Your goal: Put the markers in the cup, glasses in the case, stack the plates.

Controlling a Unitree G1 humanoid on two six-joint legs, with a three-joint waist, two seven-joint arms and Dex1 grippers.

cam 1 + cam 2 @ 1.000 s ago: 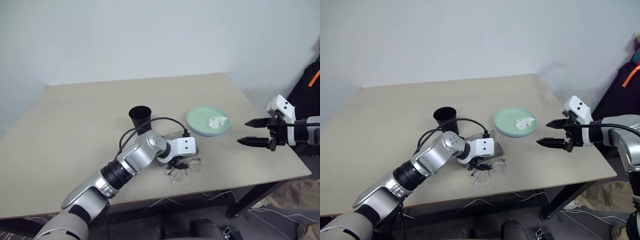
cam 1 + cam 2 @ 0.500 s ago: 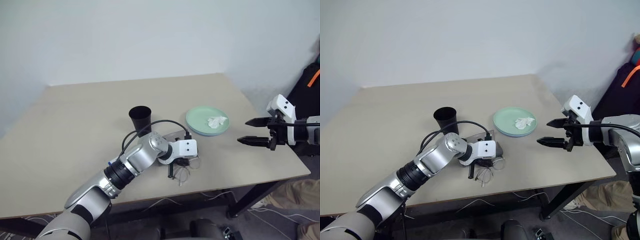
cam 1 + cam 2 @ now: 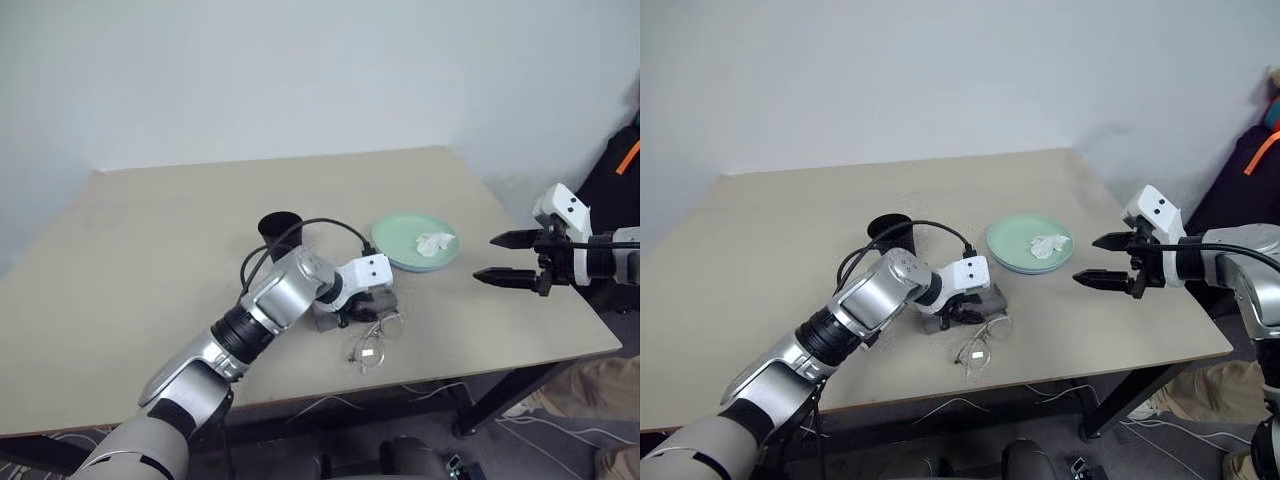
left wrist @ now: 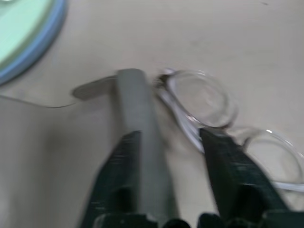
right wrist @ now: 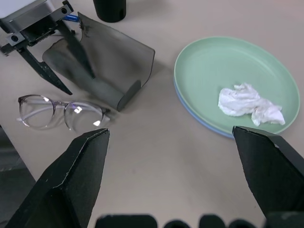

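Pincer on my left arm has lifted off the glasses, which now lie loose on the counter beside the case, still unpacked; its wrist view shows its jaws part-open and empty, while the right pincer gapes wide, empty.

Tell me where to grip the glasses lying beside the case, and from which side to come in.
Take the glasses at the bridge between the two lenses, coming straight down from above. They lie flat on the table just beside the open case, so a side approach would probably only push them. The bridge is narrow, so jaws closing across it are likely to hold.
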